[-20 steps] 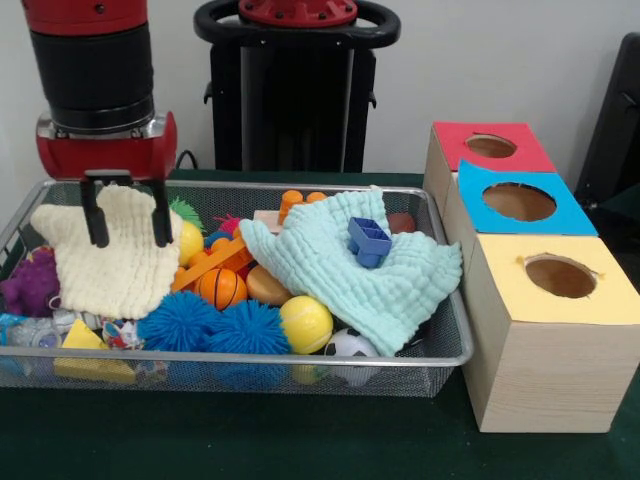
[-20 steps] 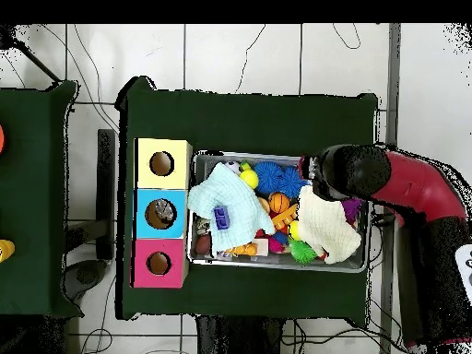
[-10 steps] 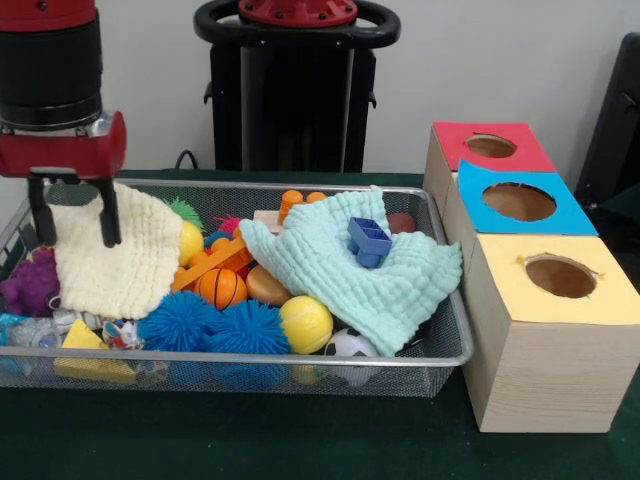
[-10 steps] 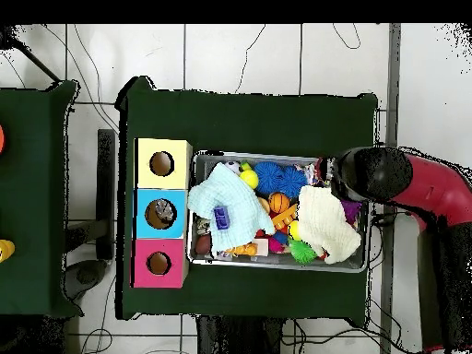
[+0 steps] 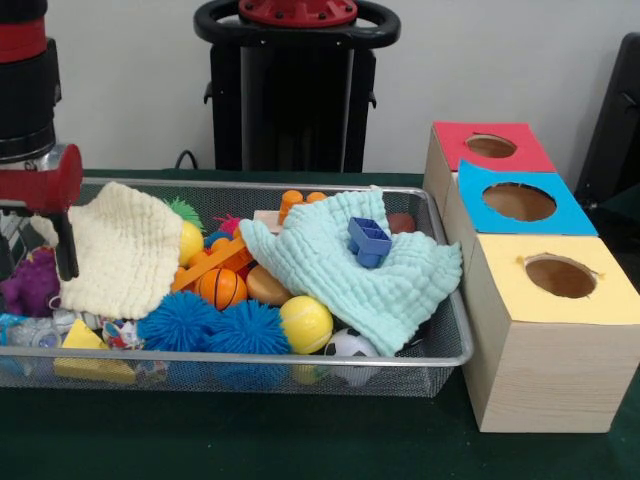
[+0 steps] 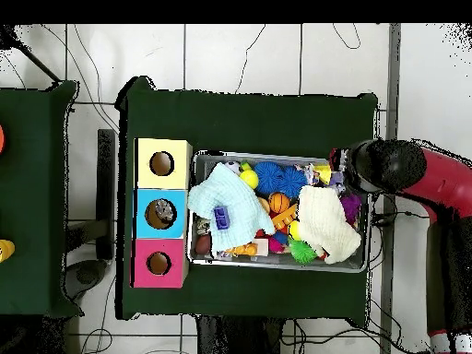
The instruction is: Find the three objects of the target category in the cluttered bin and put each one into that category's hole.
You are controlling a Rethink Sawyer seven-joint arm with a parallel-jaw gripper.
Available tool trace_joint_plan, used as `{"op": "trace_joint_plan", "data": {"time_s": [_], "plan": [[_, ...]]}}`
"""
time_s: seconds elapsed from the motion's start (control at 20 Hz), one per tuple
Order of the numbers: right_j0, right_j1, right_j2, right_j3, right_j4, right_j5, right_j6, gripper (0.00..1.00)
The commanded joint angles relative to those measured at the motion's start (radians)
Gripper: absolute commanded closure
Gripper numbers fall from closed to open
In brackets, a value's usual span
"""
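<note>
A dark green cloth covers the table [image 5: 250, 440], with a pale wall behind. At the far left of the front view the gripper [image 5: 35, 240] hangs at the end of the wire bin [image 5: 300, 358]; one finger [image 5: 67, 245] shows, but the gripper is wide open. Just beside it lies a cream cloth [image 5: 120, 250], then blue spiky balls [image 5: 215, 328], a mint cloth [image 5: 350, 270] bearing a blue block [image 5: 368, 240]. Rightmost stand the red box [image 5: 490, 148], blue box [image 5: 520, 203] and yellow box [image 5: 555, 280]
</note>
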Motion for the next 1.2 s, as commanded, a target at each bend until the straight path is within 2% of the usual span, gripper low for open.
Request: {"op": "trace_joint_plan", "data": {"time_s": [0.05,0.6,1.2], "plan": [[0.01,0.105,0.033,-0.065,-0.066,0.058,-0.17,0.0],[0.024,0.081,0.006,0.018,-0.115,-0.012,-0.119,0.0],[0.027,0.071,0.012,-0.016,-0.153,0.0,-0.135,0.0]]}}
